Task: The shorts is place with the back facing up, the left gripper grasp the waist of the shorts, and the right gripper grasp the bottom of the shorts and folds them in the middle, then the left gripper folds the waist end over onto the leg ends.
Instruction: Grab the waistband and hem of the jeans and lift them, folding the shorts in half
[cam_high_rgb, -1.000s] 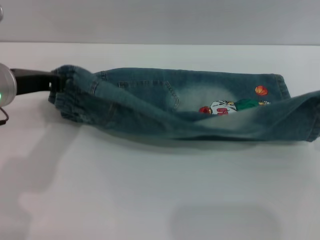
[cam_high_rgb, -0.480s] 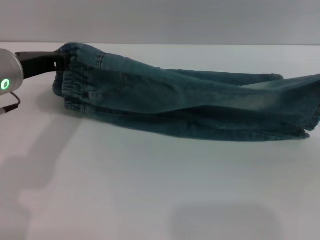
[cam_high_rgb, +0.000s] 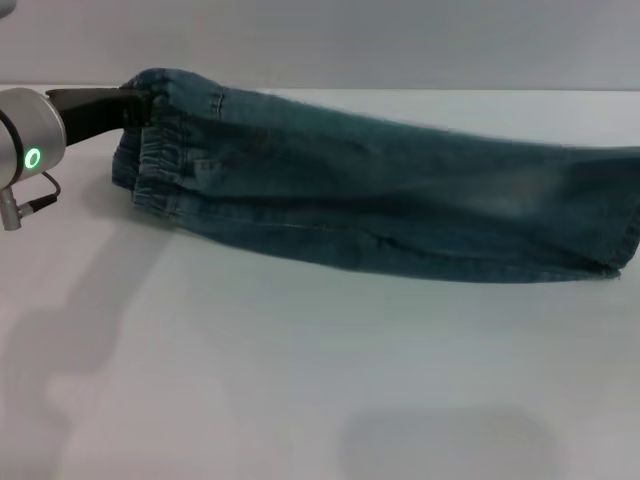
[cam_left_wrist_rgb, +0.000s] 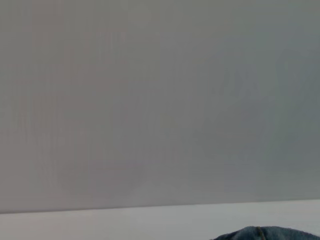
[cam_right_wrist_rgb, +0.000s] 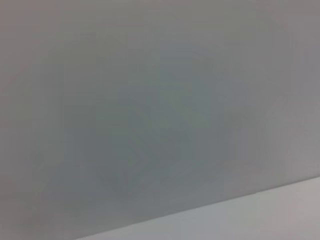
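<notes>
The shorts (cam_high_rgb: 380, 195) lie lengthwise across the white table (cam_high_rgb: 300, 380), being doubled along their length, with the leg ends on the robot's right resting on the surface and the elastic waist on the left raised clear of it. The left gripper (cam_high_rgb: 128, 105) holds that waist, its jaws clamped on the top of the gathered band; only a narrow bite of cloth appears to sit between them. The right gripper is out of every view, so its jaws cannot be judged. The main risk from here is the waist slipping free as one leg is laid over the other: denim is heavy, the hanging span pulls on a small pinch, and the elastic can pull out of the grip. A second risk is dragging; if the upper leg travels too low or too fast, the lower one may slide along the smooth table instead of staying put, and the fold lands crooked or short. The two layers could also shear apart in the air, leaving one edge sticking out once the waist is laid down.
</notes>
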